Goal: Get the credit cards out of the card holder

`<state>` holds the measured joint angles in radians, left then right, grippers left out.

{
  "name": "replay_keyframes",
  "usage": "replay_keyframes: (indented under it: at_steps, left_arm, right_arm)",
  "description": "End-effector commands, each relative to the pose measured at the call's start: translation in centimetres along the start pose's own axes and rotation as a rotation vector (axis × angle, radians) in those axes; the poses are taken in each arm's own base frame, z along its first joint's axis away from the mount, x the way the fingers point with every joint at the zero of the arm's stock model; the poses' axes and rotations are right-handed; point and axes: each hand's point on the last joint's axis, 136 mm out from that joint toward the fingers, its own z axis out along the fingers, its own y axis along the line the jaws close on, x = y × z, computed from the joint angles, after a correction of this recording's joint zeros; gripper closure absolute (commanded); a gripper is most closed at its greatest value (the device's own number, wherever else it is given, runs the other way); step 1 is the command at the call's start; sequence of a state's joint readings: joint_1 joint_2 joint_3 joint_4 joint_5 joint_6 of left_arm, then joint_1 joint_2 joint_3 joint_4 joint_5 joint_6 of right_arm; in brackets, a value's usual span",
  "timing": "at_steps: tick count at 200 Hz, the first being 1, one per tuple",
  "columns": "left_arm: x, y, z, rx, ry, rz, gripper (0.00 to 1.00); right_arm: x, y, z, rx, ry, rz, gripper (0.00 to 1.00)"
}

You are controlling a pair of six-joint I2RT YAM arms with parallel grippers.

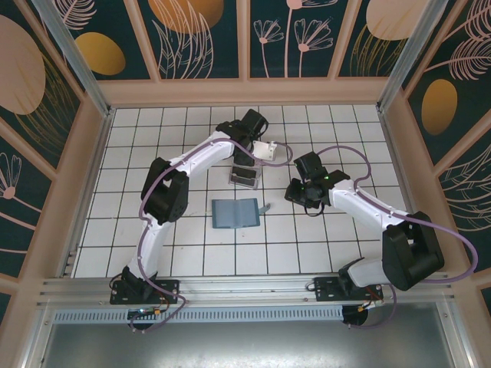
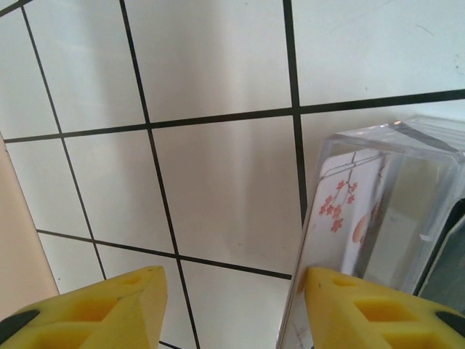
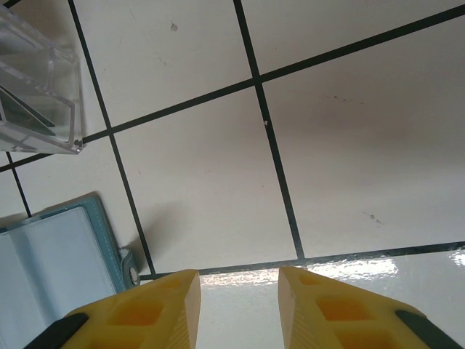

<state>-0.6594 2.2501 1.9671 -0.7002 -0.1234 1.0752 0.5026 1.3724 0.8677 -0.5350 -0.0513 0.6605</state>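
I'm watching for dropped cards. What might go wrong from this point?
1. The flower-printed card stands tilted at the clear tray, right beside a finger of the open left gripper; a careless pull away may knock it over.
2. The card holder lies open and loose on the tiles; the right gripper, open beside it, might push it along instead of catching a card.

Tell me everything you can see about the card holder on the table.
The card holder is a teal-blue bifold wallet lying opened flat, inner side up, on the white tiled table. Its pale grey-blue pockets have a teal border, with a small closure tab at its right edge. It lies just nearer than the clear tray, apart from it. Nothing else touches it.
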Motion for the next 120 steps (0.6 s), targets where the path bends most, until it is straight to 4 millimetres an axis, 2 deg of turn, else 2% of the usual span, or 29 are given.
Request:
replay_keyframes:
  at_steps: [1,21,45,49,51,75,80,94,97,99,120]
  left_arm:
    - [-0.6,2.3,-3.5,-0.099,-0.074,-0.07,0.45]
    - [-0.6,3.0,-5.4,-0.163,-0.141,-0.142,0.39]
    - [0.1,3.1,-7.6,-0.247,-0.211,-0.225,0.12]
    - [0.2,2.9,-7.8,-0.256,-0.219,-0.238,0.03]
    - [0.4,2.9,-7.9,-0.262,-0.221,-0.247,0.02]
    - [2.1,2.8,-9.3,-0.333,-0.25,-0.379,0.02]
    - [2.6,2.7,-9.5,-0.352,-0.253,-0.415,0.01]
    - [4.2,2.8,-10.1,-0.414,-0.262,-0.519,0.01]
    - [4.7,2.4,-9.6,-0.415,-0.253,-0.541,0.02]
    - [4.9,2.8,-10.7,-0.444,-0.268,-0.562,0.02]
    - [8.9,2.7,-12.0,-0.566,-0.279,-0.773,0.01]
  right_arm:
    - [-0.9,-1.0,-0.8,0.045,-0.046,-0.013,0.65]
    - [-2.1,-2.0,-1.0,0.106,-0.101,-0.048,0.59]
    - [-3.6,-3.1,-1.1,0.143,-0.148,-0.086,0.43]
    - [-3.9,-3.2,-1.1,0.149,-0.159,-0.093,0.4]
    - [-4.1,-3.3,-1.2,0.154,-0.167,-0.095,0.38]
    - [-6.7,-4.7,-2.0,0.218,-0.27,-0.128,0.1]
    - [-7.2,-4.9,-2.2,0.229,-0.291,-0.133,0.02]
    - [-8.9,-5.8,-2.9,0.273,-0.368,-0.14,0.01]
    - [-9.2,-6.0,-3.0,0.28,-0.381,-0.143,0.01]
    - [-9.5,-6.0,-3.1,0.282,-0.391,-0.146,0.01]
    - [-11.8,-8.2,-3.5,0.349,-0.493,-0.147,0.01]
